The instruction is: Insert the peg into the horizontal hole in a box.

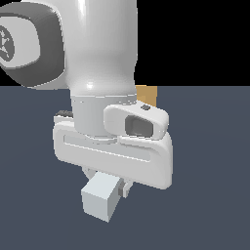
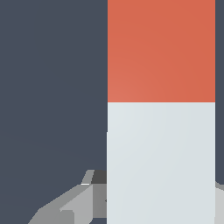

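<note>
Closest to me, the pale end of the peg (image 1: 101,197) sticks out toward the viewer, held just under the broad white hand of the gripper (image 1: 108,188). The jaws are clenched on the peg, one grey finger (image 1: 123,189) pressed against its side on the exterior view's right. Above, the thick white arm (image 1: 100,49) rises out of frame. In the wrist view the peg (image 2: 161,131) fills much of the picture, grey-white near the fingers (image 2: 70,205) and orange-red at its far end, above the dark blue-grey worktop (image 2: 52,87). Farthest back, a tan corner of the box (image 1: 148,96) peeks from behind the arm; its hole is hidden.
</note>
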